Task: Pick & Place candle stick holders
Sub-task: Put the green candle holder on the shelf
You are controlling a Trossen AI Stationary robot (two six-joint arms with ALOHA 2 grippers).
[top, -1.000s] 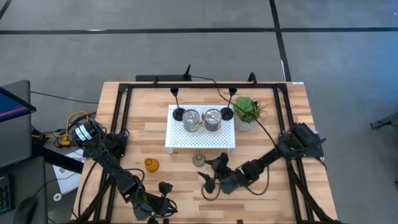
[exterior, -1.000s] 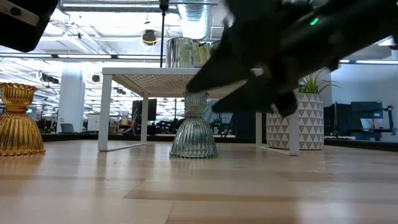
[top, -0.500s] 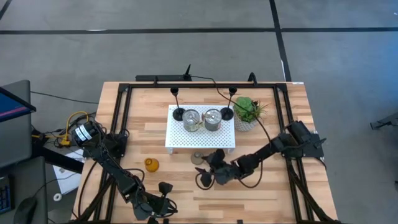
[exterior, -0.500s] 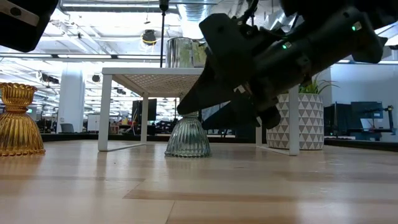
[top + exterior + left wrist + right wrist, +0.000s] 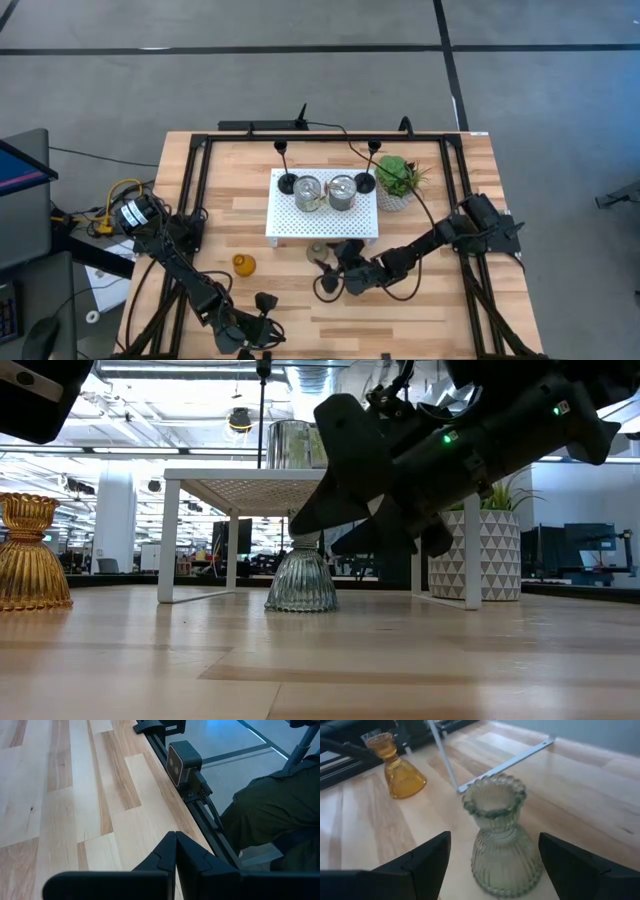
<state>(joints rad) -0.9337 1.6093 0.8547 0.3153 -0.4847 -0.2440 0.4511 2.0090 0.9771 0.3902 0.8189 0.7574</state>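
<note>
Since a moment ago the spread right gripper (image 5: 492,865) has been brought around the grey-green holder (image 5: 501,840) near the surface's front edge, so closing is called for next.

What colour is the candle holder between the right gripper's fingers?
The ribbed glass holder is pale grey-green; the right wrist view shows it best.

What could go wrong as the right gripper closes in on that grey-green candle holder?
The right gripper is open, its fingers either side of the grey-green holder but not yet gripping it. The holder is narrow at the neck, so an off-centre squeeze might tip it. It also stands close to the white tray, so lifting it could knock the tray's leg or edge.
</note>
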